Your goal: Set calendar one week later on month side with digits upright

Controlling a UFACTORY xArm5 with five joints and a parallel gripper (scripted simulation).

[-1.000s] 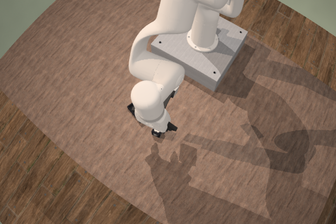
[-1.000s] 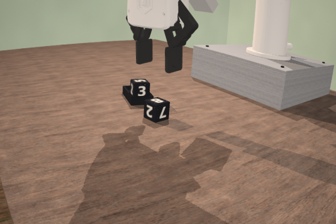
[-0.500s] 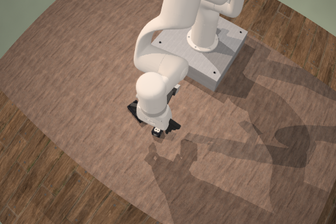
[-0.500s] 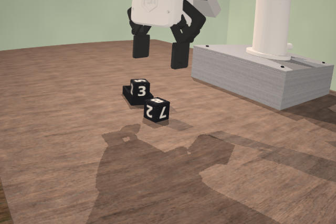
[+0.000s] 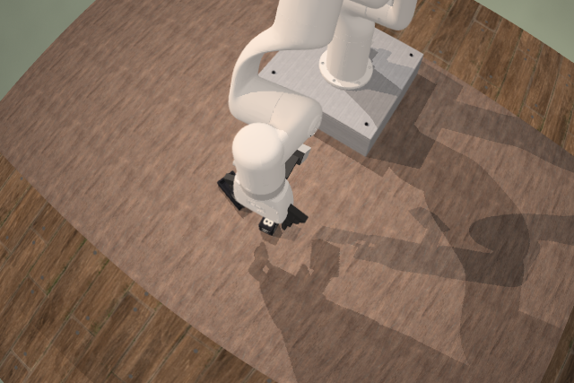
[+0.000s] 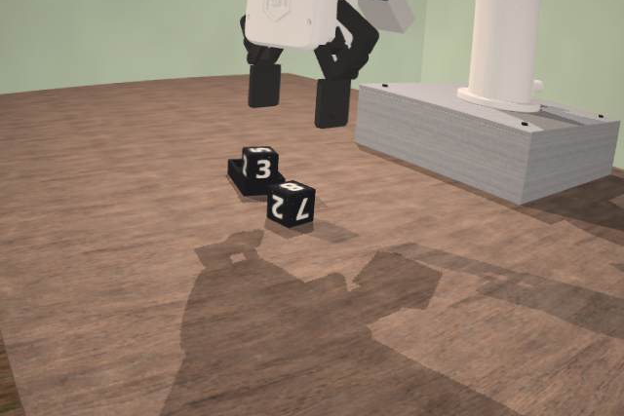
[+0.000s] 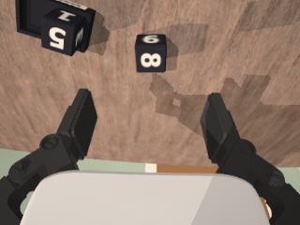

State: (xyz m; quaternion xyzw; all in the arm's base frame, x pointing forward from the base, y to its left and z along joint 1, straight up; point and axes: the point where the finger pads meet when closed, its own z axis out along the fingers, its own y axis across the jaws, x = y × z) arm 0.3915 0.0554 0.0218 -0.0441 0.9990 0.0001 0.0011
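My gripper (image 6: 297, 112) (image 7: 149, 104) is open and empty, raised above the table and both cubes. A loose black cube (image 5: 267, 226) (image 6: 291, 204) (image 7: 151, 54) lies on the table beside the tray, its 8 facing up. Its 2 and 7 sides show in the exterior view. The black tray (image 6: 256, 187) (image 7: 28, 20) lies on the table. The other cube (image 6: 259, 165) (image 7: 61, 35) is at one end of it, 5 on top and 3 on a side; the rest of the tray is free. White lettering at the tray is partly hidden in the wrist view.
The arm's grey base block (image 5: 343, 105) (image 6: 443, 154) stands on the table (image 5: 116, 91) (image 6: 126, 300), behind and to the right of the cubes in the exterior view. The loose cube is close to the tray's near end there. Arm shadows fall across the table.
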